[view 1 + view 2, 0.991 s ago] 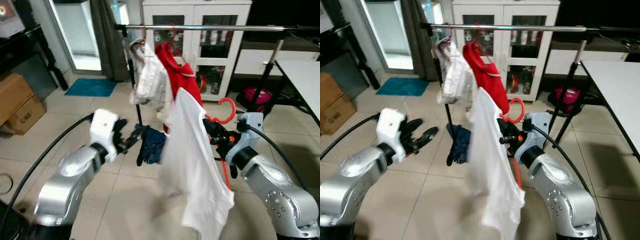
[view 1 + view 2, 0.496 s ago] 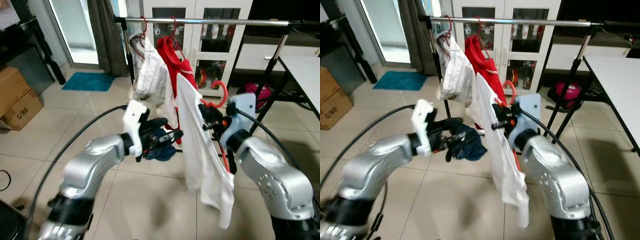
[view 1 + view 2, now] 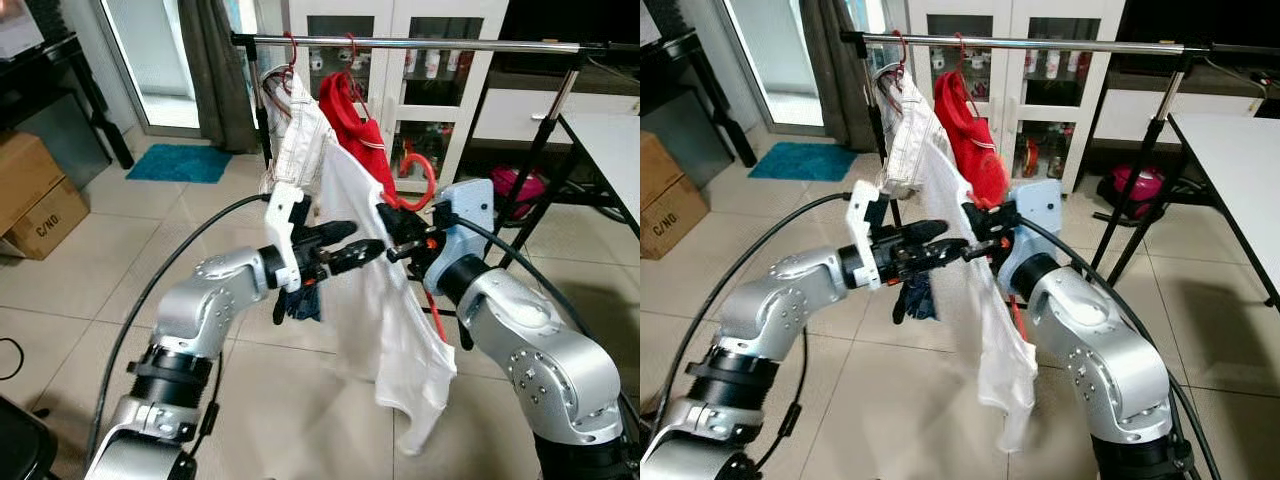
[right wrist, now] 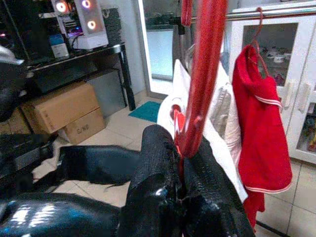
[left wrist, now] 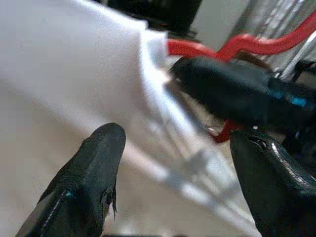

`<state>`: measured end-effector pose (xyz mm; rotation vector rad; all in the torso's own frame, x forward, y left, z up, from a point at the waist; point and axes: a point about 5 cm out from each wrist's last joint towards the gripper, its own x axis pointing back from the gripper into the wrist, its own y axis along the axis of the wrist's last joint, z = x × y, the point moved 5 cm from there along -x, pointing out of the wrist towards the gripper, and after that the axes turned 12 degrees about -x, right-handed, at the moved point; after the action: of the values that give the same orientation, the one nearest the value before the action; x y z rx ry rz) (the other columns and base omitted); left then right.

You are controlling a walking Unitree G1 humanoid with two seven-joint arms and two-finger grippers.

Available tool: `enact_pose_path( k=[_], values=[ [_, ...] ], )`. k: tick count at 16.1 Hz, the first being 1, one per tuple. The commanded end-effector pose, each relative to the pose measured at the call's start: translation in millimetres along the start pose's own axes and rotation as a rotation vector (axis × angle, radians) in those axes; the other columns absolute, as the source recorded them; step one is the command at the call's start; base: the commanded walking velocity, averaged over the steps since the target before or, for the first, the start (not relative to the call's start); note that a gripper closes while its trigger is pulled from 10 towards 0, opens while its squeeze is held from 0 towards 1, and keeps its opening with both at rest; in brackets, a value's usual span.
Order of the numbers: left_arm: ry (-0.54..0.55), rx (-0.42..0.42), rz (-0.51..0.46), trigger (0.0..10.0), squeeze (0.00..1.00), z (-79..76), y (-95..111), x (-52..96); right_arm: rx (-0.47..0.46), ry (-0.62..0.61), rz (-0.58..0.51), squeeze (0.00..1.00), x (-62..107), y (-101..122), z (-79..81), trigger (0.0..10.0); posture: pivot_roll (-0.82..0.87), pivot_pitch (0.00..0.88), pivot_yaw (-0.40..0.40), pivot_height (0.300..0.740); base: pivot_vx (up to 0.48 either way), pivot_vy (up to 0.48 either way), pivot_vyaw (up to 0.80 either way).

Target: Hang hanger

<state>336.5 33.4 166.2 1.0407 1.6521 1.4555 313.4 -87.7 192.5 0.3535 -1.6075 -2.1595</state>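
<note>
A red hanger (image 3: 418, 172) carries a white shirt (image 3: 385, 300), which hangs down in front of me. My right gripper (image 3: 397, 236) is shut on the hanger's neck just below the hook (image 4: 202, 74). The left gripper (image 3: 348, 248) is open, and its fingertips reach the shirt's collar beside the right gripper's fingers (image 5: 237, 94). In the left wrist view the collar (image 5: 148, 54) and hanger lie between the spread fingers (image 5: 89, 182). The steel rail (image 3: 450, 44) runs above and behind and holds a white garment (image 3: 295, 135) and a red one (image 3: 355, 120).
A white glass-door cabinet (image 3: 400, 90) stands behind the rail. A white table (image 3: 610, 140) is at the right and cardboard boxes (image 3: 35, 200) at the left. A dark blue cloth (image 3: 297, 302) hangs low by the rack's post (image 3: 264, 130), with a blue mat (image 3: 180, 163) beyond.
My left arm has swung up and to the right until its open fingers meet the shirt's collar. My right gripper has carried the hanger and shirt leftward. The head view has shifted too.
</note>
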Motion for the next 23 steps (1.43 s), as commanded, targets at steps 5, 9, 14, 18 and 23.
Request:
enact_pose_path(
  k=[5,9,14,18,23],
  values=[
    [0.023,-0.021,0.008,0.0,0.00,10.9,0.7,-9.7,0.026,0.034,-0.033,0.00,-0.1,12.1,14.0,10.0,-0.21,0.000,0.075,0.740,0.000,0.000,0.00],
    [0.049,-0.023,0.009,0.0,0.00,16.6,-0.8,-13.6,0.023,0.042,-0.038,0.00,1.4,14.2,16.6,10.0,-0.21,0.000,0.077,0.740,0.000,0.000,0.00],
    [0.053,-0.024,-0.017,0.0,0.00,18.4,1.3,-17.0,0.023,0.037,-0.037,0.00,2.1,13.9,16.9,10.0,-0.21,0.000,0.077,0.740,0.000,0.000,0.00],
    [0.081,-0.028,-0.020,0.0,0.00,23.2,-1.3,-16.2,0.022,0.023,-0.033,0.00,2.0,12.8,13.7,10.0,-0.21,0.000,0.072,0.740,0.000,0.000,0.00],
    [0.143,-0.029,0.001,0.0,0.00,32.2,-5.8,-14.0,0.024,0.008,-0.027,0.00,1.3,12.2,10.4,10.0,-0.21,0.000,0.066,0.740,0.000,0.000,0.00]
  ],
)
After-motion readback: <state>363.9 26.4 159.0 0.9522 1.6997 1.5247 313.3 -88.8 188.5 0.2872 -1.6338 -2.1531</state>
